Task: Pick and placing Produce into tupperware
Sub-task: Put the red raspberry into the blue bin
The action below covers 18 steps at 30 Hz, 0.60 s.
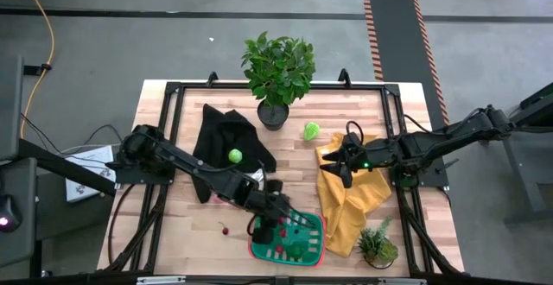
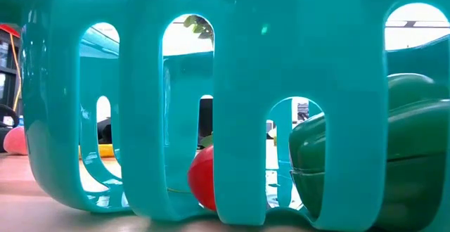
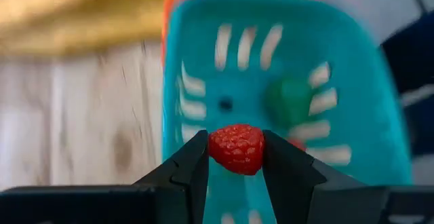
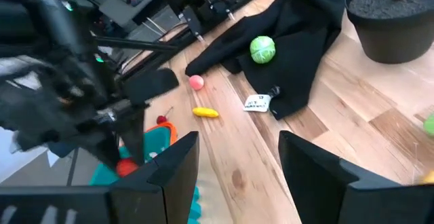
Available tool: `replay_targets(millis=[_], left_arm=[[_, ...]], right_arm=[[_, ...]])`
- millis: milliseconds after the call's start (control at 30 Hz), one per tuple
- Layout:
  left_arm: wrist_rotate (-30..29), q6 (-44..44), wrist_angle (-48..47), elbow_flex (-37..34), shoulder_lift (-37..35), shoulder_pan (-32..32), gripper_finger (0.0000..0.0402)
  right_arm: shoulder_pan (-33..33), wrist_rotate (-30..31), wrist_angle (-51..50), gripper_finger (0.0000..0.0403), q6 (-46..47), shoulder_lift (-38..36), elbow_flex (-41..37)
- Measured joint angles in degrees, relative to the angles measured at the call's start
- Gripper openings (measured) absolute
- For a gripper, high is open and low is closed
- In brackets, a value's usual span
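Reaching over the tupperware (image 3: 285,81), left tool (image 3: 235,157) pinches what looks like a raspberry (image 3: 236,148).

lab: hazard-taped concrete floor (image 1: 406,26)

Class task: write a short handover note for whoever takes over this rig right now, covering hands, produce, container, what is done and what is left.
Left hand: shut on a red raspberry, held over the tupperware.
Right hand: open, empty, waiting above the yellow cloth.
Done: dark green and red pieces already lie in the tupperware.
Left: release the raspberry, then fetch the lime-green ball on the black cloth, the green piece near the plant pot, and the small red piece on the table.
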Motion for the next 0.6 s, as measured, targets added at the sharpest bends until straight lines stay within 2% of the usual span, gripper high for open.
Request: replay_targets(millis=[200, 600], left_arm=[[2.6, -0.6, 0.3, -0.1, 1.7, -0.5, 0.0111], [3.0, -0.6, 0.3, 0.0, 2.8, -0.8, 0.0111]], right_arm=[[0.0, -0.1, -0.4, 0.0193, 0.0, -0.1, 0.0], [0.0, -0.2, -0.8, 0.0193, 0.0, -0.1, 0.0]])
